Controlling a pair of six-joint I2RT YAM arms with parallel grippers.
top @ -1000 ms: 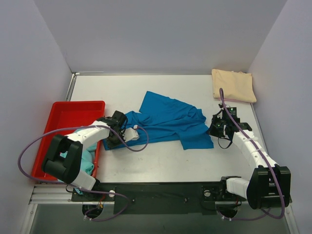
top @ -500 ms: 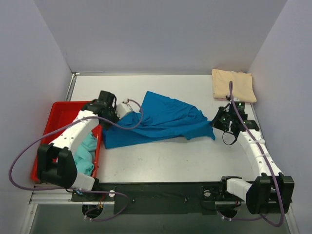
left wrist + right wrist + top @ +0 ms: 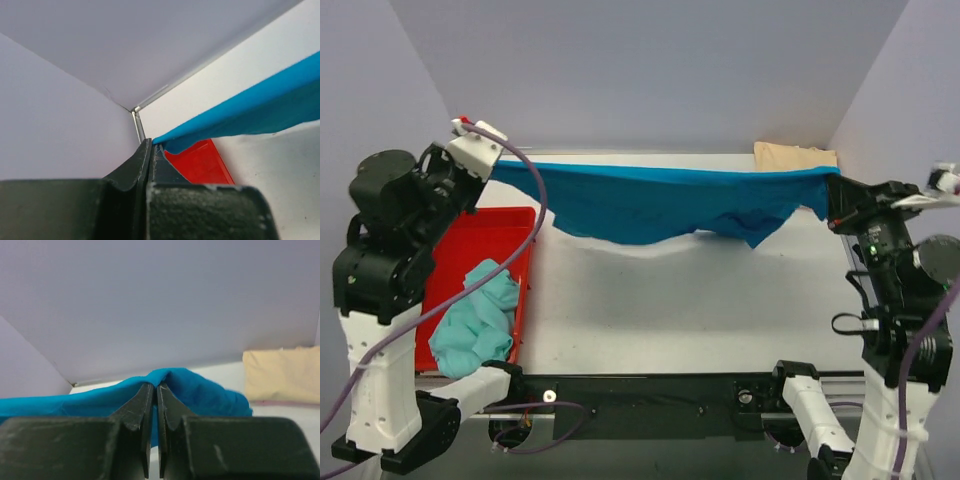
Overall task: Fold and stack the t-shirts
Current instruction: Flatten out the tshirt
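The deep blue t-shirt (image 3: 660, 205) hangs stretched in the air between both raised arms, sagging in the middle above the table. My left gripper (image 3: 488, 165) is shut on its left end, seen in the left wrist view (image 3: 153, 145) with blue cloth (image 3: 240, 115) running from the jaw tips. My right gripper (image 3: 832, 195) is shut on its right end; the right wrist view (image 3: 156, 386) shows cloth (image 3: 200, 392) bunched over the tips. The folded cream-beige t-shirt (image 3: 795, 155) lies at the far right corner, also in the right wrist view (image 3: 282, 375). The teal t-shirt (image 3: 475, 318) lies crumpled in the red tray.
The red tray (image 3: 470, 235) sits at the table's left side, below the left arm; it also shows in the left wrist view (image 3: 200, 162). Grey walls close in the table on three sides. A black rail (image 3: 650, 395) runs along the near edge.
Both arms rose from table level and spread apart, lifting the blue t-shirt off the table and pulling it taut in the air. The teal shirt in the tray became uncovered.
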